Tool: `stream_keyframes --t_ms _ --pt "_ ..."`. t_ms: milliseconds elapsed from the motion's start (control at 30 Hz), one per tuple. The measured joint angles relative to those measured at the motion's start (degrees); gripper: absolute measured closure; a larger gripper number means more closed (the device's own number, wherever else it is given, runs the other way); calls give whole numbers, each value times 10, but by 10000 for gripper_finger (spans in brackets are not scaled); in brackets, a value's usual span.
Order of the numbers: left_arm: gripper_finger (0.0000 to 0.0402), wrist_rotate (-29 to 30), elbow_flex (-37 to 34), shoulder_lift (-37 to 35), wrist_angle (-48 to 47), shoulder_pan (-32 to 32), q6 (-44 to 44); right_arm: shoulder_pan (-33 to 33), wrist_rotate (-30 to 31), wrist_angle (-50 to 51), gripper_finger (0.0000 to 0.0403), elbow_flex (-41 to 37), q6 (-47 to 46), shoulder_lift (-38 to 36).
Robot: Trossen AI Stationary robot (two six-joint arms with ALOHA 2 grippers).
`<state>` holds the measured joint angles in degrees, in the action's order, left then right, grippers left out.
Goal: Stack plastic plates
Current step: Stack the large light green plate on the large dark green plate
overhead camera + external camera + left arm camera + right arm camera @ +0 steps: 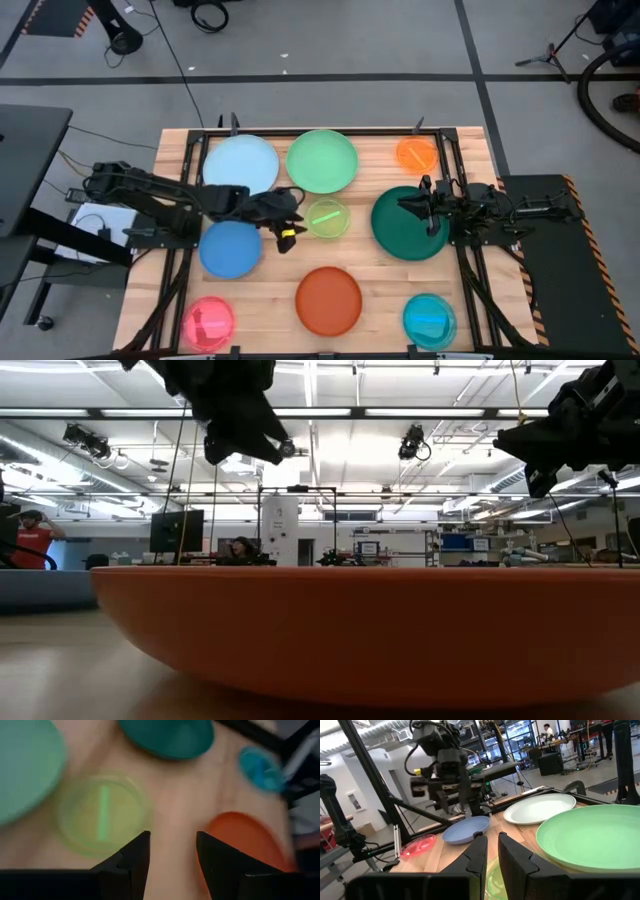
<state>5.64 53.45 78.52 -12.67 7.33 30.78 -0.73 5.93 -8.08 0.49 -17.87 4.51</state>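
All nine plates lie singly on the tabletop (270,290), none stacked yet. The left gripper (287,232), fingers spread and empty, hovers just at nine o'clock of the lime plate (327,217), likely lining up to take its rim. The right gripper (412,203) waits over the dark green plate (398,232), fingers slightly parted and holding nothing.

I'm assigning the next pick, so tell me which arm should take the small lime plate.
Left, probably. The left gripper hangs open beside the lime plate, which lies just ahead of it in the left wrist view. The right gripper sits over the dark green plate, farther away.
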Motion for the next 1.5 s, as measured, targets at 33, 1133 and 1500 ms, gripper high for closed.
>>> stream_keyframes --t_ms 33,1133,1500 --pt "234 -11 4 0 0 1 11 0 0 0 347 0 0 0" --pt "234 58 153 191 -291 -160 -360 0 0 -3 347 0 0 0" --pt "174 63 153 217 -238 -271 -371 0 0 -3 347 0 0 0"
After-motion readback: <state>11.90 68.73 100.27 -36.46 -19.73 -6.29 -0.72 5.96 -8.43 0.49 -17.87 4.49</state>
